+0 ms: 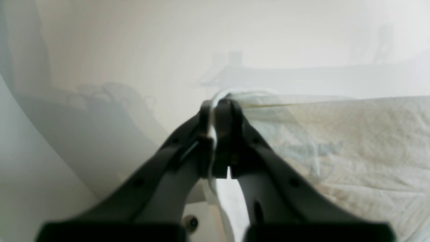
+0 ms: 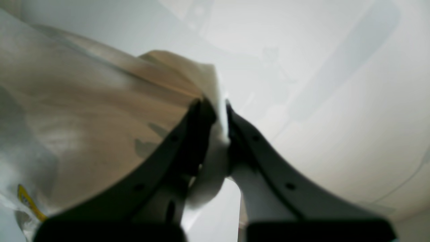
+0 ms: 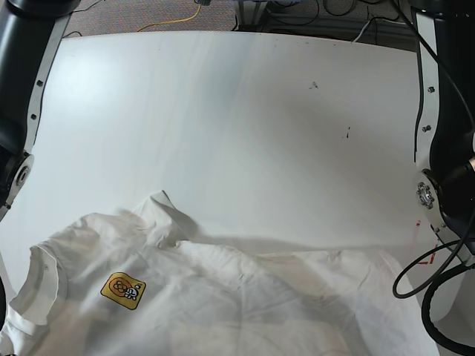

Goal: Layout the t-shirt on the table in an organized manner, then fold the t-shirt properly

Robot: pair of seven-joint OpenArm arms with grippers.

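The white t-shirt lies rumpled along the near edge of the table, with a small yellow-orange graphic facing up and one sleeve bunched at the left. In the left wrist view my left gripper is shut on a thin edge of the t-shirt, which spreads away to the right. My right gripper is shut on a fold of the t-shirt, and the cloth hangs off to its left with a bit of yellow print showing. Neither gripper's fingers appear in the base view.
Black arm columns stand at the left edge and right edge of the table. Black cables loop by a red mark at the right. Small dark specks dot the glossy top beyond the shirt.
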